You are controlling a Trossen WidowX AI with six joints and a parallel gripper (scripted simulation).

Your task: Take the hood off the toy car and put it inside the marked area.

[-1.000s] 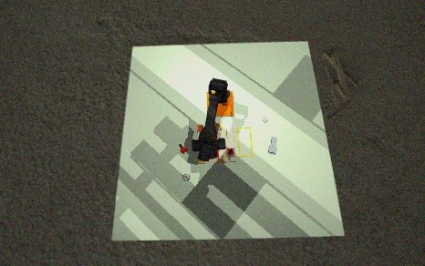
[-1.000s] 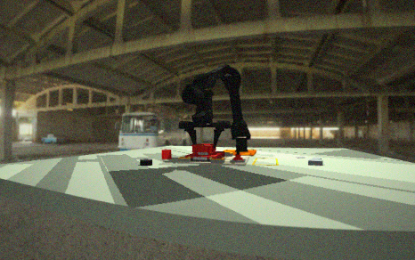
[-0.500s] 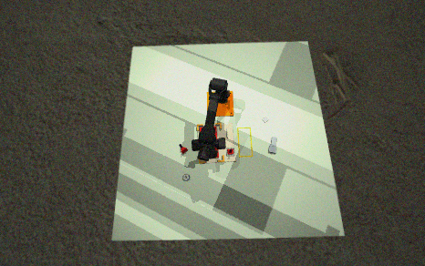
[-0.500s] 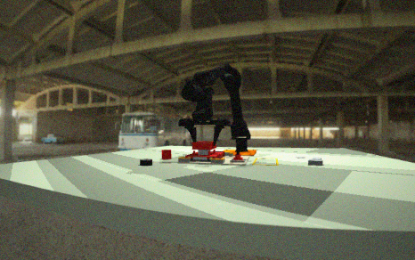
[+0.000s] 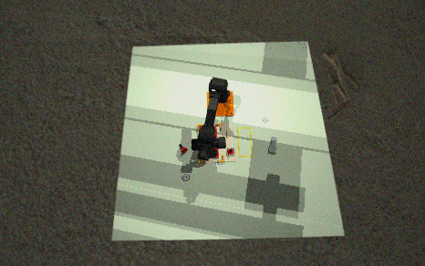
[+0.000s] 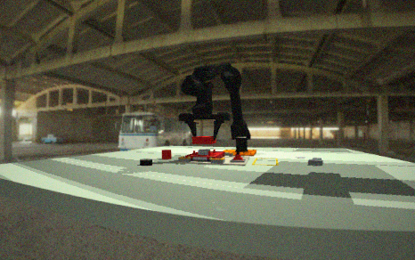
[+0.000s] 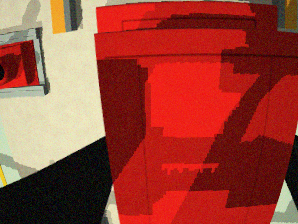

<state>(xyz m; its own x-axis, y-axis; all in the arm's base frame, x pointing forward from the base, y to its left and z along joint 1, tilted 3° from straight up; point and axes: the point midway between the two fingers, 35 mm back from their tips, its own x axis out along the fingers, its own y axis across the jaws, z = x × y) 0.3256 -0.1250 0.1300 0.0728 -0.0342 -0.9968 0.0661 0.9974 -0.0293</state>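
Since the gripper has its fingers pressed on both sides of something, it's not empty: that's the red hood, clamped between them and hanging up in the air. From the exterior view there's a visible gap between the hood and the toy car right under it, so the hood is off but nowhere near set down. Top view is less help, with the black arm covering a good chunk of the car. The car sits on a pale board, and a small red part is on that board beside it. Just past the board is the marked area, a thin yellow outline on the table, and the hood isn't over it. Further out on that side lies a grey piece. Over on the other side of the car there's a red piece and a dark round part, both apart from it. Arm's base end stands by an orange plate, and way back behind everything is a parked bus.
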